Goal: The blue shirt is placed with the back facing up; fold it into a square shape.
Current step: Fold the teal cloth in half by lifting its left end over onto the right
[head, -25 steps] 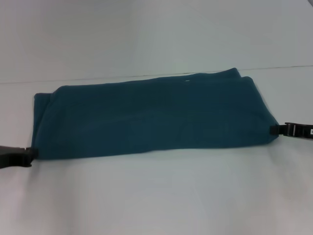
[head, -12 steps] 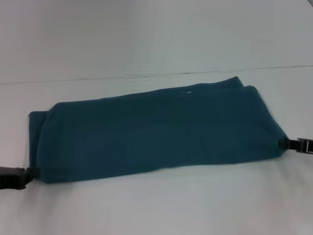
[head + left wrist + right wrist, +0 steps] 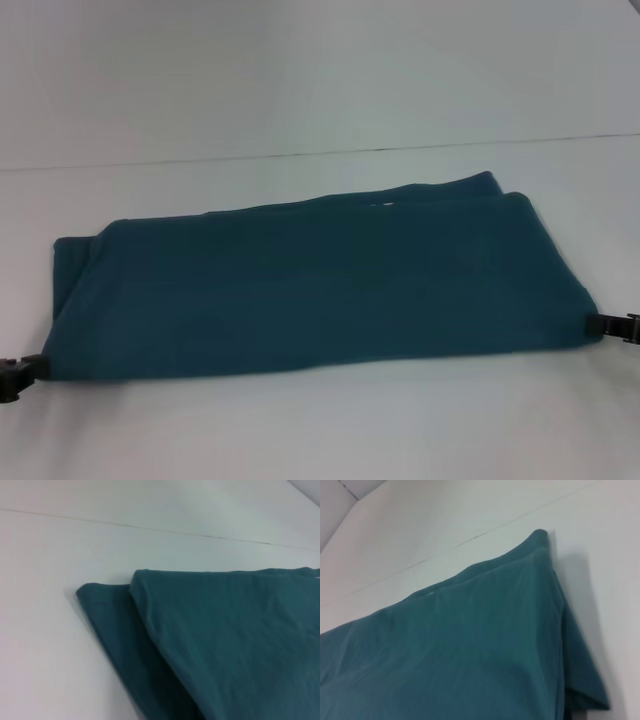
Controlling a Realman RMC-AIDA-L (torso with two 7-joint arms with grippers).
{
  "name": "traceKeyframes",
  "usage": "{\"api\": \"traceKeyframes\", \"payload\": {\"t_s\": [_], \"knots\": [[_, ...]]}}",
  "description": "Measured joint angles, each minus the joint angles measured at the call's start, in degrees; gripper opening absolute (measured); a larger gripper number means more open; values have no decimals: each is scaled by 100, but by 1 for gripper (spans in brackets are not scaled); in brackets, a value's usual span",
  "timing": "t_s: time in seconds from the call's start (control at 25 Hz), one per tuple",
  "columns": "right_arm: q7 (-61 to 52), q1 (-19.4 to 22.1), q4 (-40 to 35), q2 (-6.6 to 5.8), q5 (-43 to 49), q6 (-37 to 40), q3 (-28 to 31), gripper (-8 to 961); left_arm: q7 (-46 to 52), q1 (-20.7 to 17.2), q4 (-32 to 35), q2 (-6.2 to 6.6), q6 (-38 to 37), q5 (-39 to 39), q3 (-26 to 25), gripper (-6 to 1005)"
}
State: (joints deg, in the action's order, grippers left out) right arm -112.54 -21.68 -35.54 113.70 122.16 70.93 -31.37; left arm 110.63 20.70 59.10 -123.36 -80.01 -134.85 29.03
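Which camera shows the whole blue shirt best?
The head view: the blue shirt lies there whole, a folded band between both grippers. The left wrist view shows only one layered end, the right wrist view the other.

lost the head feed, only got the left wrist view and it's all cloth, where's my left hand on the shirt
Observer: In the head view the left hand sits at the near left corner of the blue shirt.
Operator: and the right one
Observer: The right hand is at the shirt's near right corner, at the far right of the head view.
Operator: is it square yet
Observer: No. The head view shows a long band lying across the white table, much wider than it is deep.
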Motion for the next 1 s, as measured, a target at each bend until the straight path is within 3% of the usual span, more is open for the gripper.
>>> {"api": "traceKeyframes", "payload": {"t_s": [0.92, 1.0], "knots": [[75, -12, 1, 34, 0, 339, 493, 14, -32, -11, -56, 88, -99, -14, -318, 21], [83, -58, -3, 4, -30, 400, 501, 70, 6, 2, -47, 105, -121, -21, -329, 55]]}}
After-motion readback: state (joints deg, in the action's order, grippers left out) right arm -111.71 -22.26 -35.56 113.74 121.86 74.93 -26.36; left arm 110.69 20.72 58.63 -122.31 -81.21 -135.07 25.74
